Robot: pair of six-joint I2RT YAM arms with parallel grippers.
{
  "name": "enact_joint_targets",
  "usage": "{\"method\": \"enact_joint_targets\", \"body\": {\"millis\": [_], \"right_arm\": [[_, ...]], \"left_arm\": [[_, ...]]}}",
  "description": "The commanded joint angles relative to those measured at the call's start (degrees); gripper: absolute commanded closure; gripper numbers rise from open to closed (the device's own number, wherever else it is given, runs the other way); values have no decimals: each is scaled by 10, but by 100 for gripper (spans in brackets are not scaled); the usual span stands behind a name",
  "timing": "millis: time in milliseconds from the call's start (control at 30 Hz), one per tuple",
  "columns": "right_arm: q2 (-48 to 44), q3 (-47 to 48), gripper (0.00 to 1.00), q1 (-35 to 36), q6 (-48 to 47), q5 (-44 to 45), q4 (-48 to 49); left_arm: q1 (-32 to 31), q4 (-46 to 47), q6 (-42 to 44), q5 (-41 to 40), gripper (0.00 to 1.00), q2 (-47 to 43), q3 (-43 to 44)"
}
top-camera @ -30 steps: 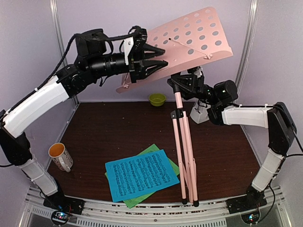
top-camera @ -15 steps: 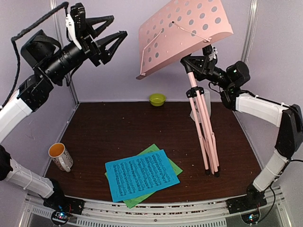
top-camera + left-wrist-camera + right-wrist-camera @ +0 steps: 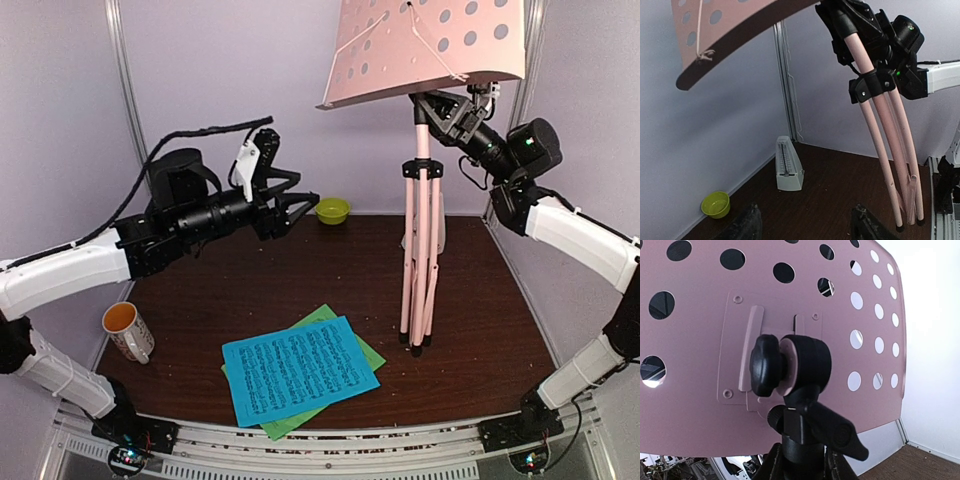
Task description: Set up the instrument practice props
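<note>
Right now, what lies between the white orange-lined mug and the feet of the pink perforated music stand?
Top external view: the blue paper music sheet, lying on a green paper sheet; otherwise bare brown table.

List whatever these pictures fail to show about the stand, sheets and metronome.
Top view: the green sheet lies mostly under the blue sheet, print unreadable.
Top view: the metronome is nearly all hidden behind the music stand legs; left wrist view shows its markings too small.
Top view: the frame edge cuts off the stand's desk top.
Right wrist view: the stand's feet lie outside the frame.
</note>
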Motion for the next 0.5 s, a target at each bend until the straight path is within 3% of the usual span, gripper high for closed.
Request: {"method": "enact_joint_targets", "body": {"millis": [0, 467], "right_arm": [[-26, 6, 100, 10, 3, 111, 135], [-10, 5, 100, 35, -38, 147, 159]], "left_arm": [[-27, 79, -47, 13, 38, 49, -8], [-99, 54, -56, 36, 38, 179, 86]]}}
